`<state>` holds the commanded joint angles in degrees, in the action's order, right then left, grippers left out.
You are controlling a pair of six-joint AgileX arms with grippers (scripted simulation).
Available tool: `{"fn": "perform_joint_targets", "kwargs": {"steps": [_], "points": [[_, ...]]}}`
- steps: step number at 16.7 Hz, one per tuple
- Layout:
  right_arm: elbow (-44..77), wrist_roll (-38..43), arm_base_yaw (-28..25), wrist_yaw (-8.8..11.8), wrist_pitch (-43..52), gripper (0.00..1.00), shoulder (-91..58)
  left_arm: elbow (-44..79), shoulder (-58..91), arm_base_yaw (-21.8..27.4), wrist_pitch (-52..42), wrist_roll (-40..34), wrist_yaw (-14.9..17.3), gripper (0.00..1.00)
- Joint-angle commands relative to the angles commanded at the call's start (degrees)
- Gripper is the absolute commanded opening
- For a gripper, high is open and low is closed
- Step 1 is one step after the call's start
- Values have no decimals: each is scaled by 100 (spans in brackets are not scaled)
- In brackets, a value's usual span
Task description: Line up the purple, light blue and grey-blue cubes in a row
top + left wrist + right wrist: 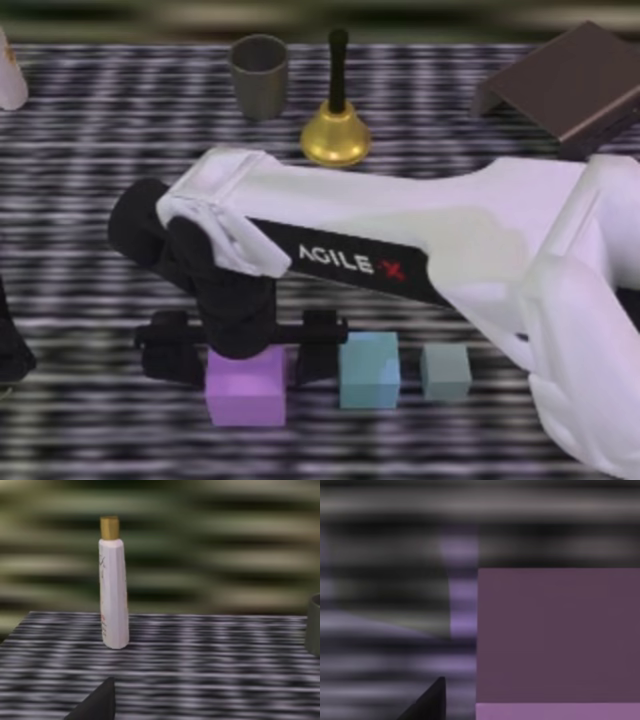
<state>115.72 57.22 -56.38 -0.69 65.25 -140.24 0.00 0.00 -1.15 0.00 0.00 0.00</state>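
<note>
The right arm reaches across the desk (pixel 90 120) from the 3 o'clock side, and its tool (pixel 243 350) hangs directly over the purple cube (pixel 246 388) at about 7 o'clock from the desk's centre. The two dark fingers (pixel 168 348) stand spread wide, one on each side of the cube and clear of its faces, so the tool is open and grips nothing. In the right wrist view the purple cube (pixel 555 640) fills much of the frame, which fits a tool hanging just above it.

The light blue cube (pixel 369 369) sits just beside the purple one toward 3 o'clock, and the grey-blue cube (pixel 445 371) sits near it, farther toward 3 o'clock. All three lie on one line, largest to smallest, with small gaps between them, so the row looks formed, and the spread fingers suit a release rather than a grasp.

The left tool barely shows at the desk's 9 o'clock edge; I cannot tell its state. Its wrist view faces a white bottle (pixel 113 587) standing upright. A grey cup (pixel 258 73), a brass bell (pixel 336 125) and a dark book (pixel 570 80) stand toward 12 o'clock, well apart from the row.
</note>
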Motion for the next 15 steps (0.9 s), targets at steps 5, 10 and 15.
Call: {"fn": "perform_joint_targets", "kwargs": {"steps": [5,10,15], "points": [[1,0,16,0,1,100,2,0,0,0,0,0,0,100],[591,6,-16,-8,634,100,44,0,0,0,0,0,0,100],[1333,-3,-39,2,1472,100,138,0,0,0,0,0,0,100]]}}
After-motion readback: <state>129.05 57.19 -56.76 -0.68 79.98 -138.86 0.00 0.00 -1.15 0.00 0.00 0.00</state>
